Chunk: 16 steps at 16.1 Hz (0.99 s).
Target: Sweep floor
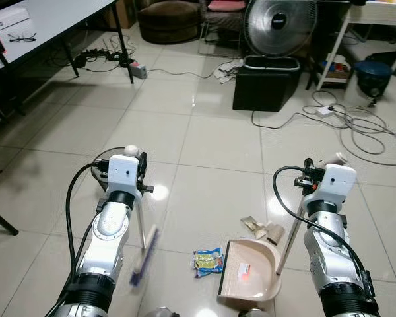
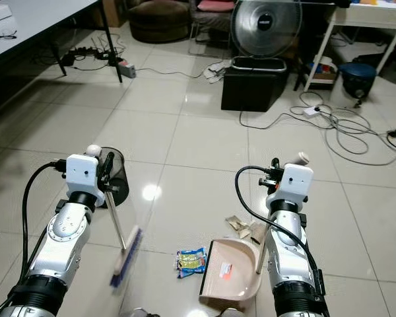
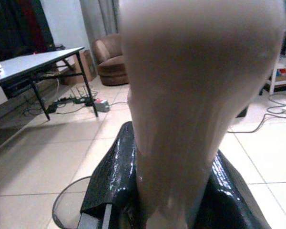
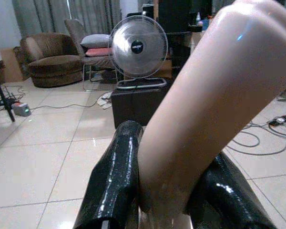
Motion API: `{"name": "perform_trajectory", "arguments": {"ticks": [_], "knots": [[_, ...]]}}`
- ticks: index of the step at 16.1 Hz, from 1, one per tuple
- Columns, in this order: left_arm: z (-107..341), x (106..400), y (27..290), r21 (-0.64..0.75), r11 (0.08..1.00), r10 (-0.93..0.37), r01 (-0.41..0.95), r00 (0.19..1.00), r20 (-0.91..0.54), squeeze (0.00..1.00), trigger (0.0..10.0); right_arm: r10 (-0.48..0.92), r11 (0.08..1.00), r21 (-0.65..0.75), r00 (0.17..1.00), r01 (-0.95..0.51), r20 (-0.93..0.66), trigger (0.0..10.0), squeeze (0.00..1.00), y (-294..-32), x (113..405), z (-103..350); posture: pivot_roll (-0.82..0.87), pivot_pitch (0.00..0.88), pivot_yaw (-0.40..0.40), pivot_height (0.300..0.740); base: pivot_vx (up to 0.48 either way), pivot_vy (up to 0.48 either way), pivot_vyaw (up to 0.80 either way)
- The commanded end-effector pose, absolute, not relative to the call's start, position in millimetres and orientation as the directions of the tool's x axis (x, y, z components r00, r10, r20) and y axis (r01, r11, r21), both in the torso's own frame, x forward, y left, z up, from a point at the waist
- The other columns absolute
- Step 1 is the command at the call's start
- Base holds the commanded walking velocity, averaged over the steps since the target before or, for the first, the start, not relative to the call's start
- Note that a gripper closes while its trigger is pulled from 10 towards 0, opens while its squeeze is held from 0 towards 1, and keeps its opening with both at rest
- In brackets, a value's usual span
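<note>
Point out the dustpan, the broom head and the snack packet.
dustpan point(image 1: 254, 274), left eye view, on its bare inner tray.
broom head point(image 1: 144, 257), left eye view, mid-bristles, blurred.
snack packet point(image 1: 208, 261), left eye view, centre of the wrapper.

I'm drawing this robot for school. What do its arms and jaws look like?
Both arms are shiny silver tubes with black ring joints. Each ends in a white boxy wrist block, with a thick black cable looping out. The left gripper and right gripper each have two long, glossy black fingers.

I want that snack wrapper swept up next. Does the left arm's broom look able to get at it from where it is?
Probably yes: the left gripper holds the broom, whose head sits beside the snack wrapper, with bare tile between and the dustpan just beyond.
</note>
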State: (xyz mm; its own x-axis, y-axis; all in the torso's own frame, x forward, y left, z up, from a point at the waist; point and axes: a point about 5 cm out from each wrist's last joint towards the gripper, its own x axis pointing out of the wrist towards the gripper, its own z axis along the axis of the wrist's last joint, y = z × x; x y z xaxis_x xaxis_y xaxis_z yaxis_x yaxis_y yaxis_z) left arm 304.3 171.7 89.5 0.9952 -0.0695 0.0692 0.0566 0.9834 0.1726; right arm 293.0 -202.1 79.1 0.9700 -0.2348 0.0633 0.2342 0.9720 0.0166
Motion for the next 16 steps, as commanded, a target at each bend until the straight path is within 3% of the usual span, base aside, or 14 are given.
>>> {"name": "perform_trajectory", "arguments": {"ticks": [1, 16], "knots": [[95.3, 306.1, 172.0, 0.182, 0.982, -0.071, 0.052, 0.993, 0.099, 0.00, 10.0, -0.241, 0.970, 0.012, 0.964, 0.241, 0.110, 10.0, 0.00, -203.4, 296.1, 88.2, -0.05, 0.039, 0.048, 0.740, 0.000, 0.000, 0.00], [95.8, 308.7, 163.4, 0.170, 0.983, -0.089, 0.075, 0.993, 0.079, 0.00, 10.0, -0.222, 0.975, 0.020, 0.970, 0.221, 0.102, 10.0, 0.00, -201.9, 297.5, 88.1, -0.05, 0.015, 0.052, 0.740, 0.000, 0.000, 0.00]]}}
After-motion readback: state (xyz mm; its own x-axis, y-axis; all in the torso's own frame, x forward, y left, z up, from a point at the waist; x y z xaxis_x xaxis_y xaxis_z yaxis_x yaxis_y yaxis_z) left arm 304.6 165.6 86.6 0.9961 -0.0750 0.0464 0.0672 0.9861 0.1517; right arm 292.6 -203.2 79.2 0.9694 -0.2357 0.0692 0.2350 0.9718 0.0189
